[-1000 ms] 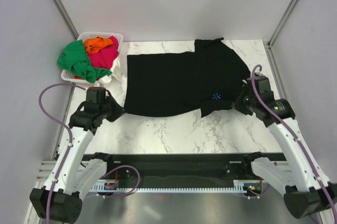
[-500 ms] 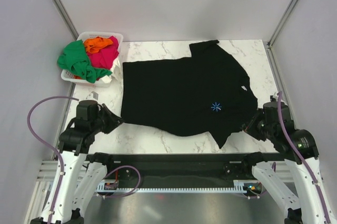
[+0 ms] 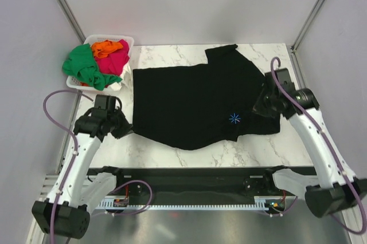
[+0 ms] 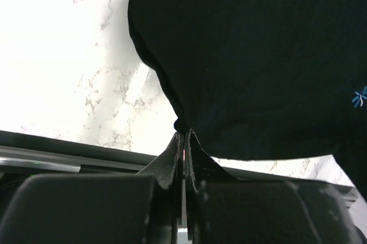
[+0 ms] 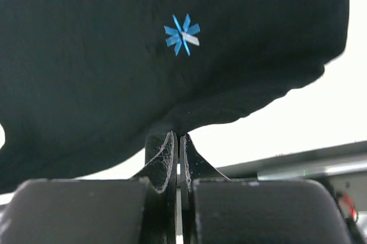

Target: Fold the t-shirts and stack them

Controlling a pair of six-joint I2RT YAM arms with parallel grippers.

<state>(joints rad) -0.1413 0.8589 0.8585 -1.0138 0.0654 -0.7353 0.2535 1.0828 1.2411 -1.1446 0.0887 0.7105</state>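
A large black t-shirt [image 3: 195, 98] lies spread on the marble table, with a small blue star mark [image 3: 234, 118] near its front right. My left gripper [image 3: 126, 130] is shut on the shirt's near left corner; in the left wrist view the closed fingertips [image 4: 183, 132] pinch the black hem [image 4: 246, 55]. My right gripper [image 3: 260, 108] is shut on the shirt's right side; in the right wrist view the closed tips [image 5: 178, 136] pinch a fold of black cloth [image 5: 143, 72] below the star [image 5: 182, 35]. Green [image 3: 83, 66], orange [image 3: 105, 47] and pink-red [image 3: 117, 58] tees are piled in the basket.
The white slotted basket [image 3: 128, 39] stands at the table's far left corner, the green tee hanging over its left rim. Bare marble [image 3: 189, 155] runs between the shirt's near edge and the black rail [image 3: 189, 178] at the front. Grey walls enclose the table.
Both grippers first pulled the shirt towards the near edge, then moved back away from it. The right gripper is back almost where it was; the shirt's near right corner now lies further in.
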